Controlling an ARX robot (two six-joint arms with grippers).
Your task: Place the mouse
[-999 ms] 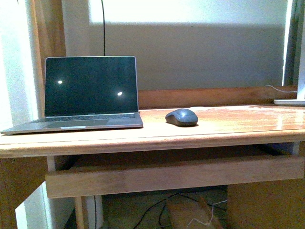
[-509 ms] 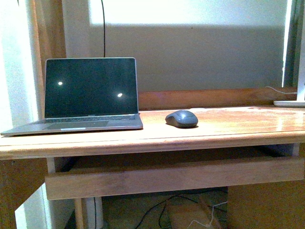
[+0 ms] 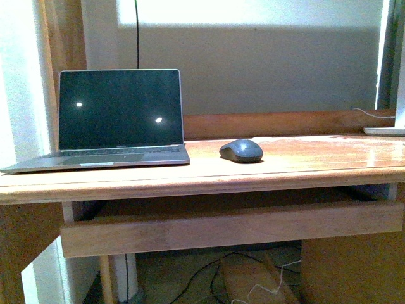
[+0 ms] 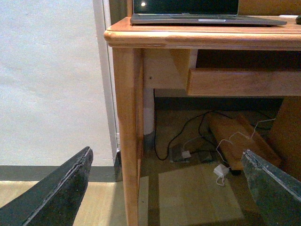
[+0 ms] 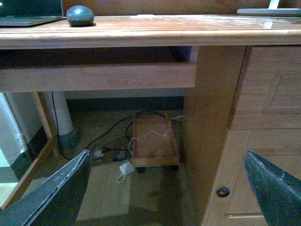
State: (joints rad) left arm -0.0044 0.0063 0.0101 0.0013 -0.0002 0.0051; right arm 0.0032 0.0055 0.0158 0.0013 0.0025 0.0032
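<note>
The dark grey mouse [image 3: 241, 151] rests on the wooden desk [image 3: 304, 161], just right of the open laptop [image 3: 117, 120]. It also shows in the right wrist view [image 5: 80, 15] on the desk top. Neither arm shows in the front view. My left gripper [image 4: 169, 188] is open and empty, low in front of the desk's left leg [image 4: 126, 132]. My right gripper [image 5: 167, 190] is open and empty, low in front of the desk's cabinet [image 5: 249, 122], well below the mouse.
Under the desk lie cables [image 3: 209, 278], a white adapter [image 5: 126, 168] and a small wooden trolley [image 5: 154, 141]. A pull-out shelf rail [image 3: 228, 228] runs below the desk top. A white object [image 3: 385, 131] sits at the desk's far right. A wall [image 4: 51, 80] stands left of the desk.
The front view has shifted slightly, so the desk and laptop sit a little higher in the picture. The mouse has not moved on the desk.
</note>
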